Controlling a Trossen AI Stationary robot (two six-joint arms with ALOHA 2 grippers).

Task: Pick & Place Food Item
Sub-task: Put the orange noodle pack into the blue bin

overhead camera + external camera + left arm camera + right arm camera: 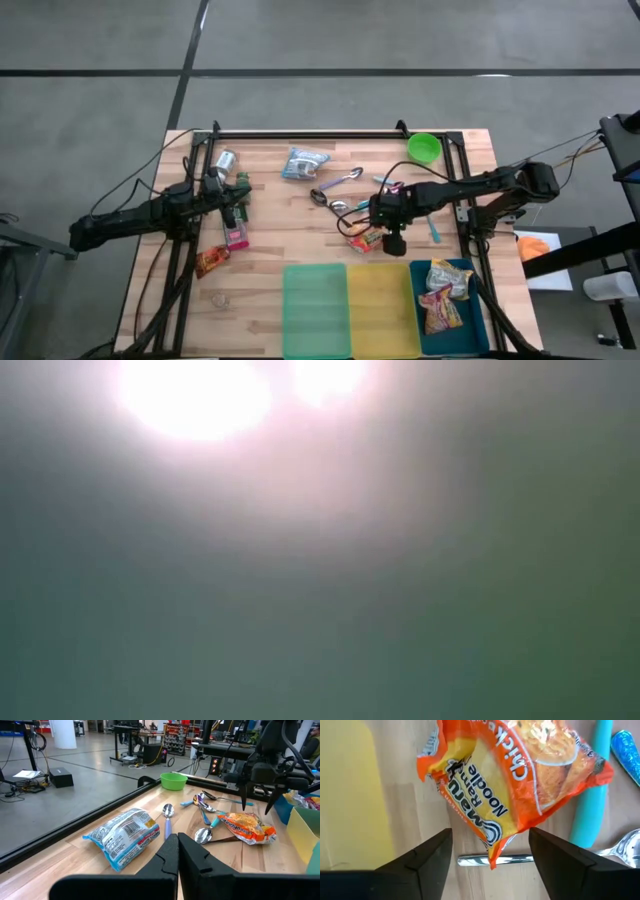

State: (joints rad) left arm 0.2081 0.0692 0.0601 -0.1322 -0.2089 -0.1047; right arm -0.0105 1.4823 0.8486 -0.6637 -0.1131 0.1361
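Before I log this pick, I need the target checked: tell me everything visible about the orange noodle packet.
The orange noodle packet is a crinkled, glossy plastic ramen pack printed with a bowl of noodles. It lies flat on the wooden table, partly over a spoon handle, beside the yellow bin. The right gripper hangs directly above it, open, fingers astride and not touching.

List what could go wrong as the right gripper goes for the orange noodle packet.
1. The right gripper hangs open over the orange noodle packet, near one end; a grip there could let the packet swing or slip.
2. A spoon handle lies under that end, so closing low might catch it too.
3. The teal spoon lies alongside and could be knocked.
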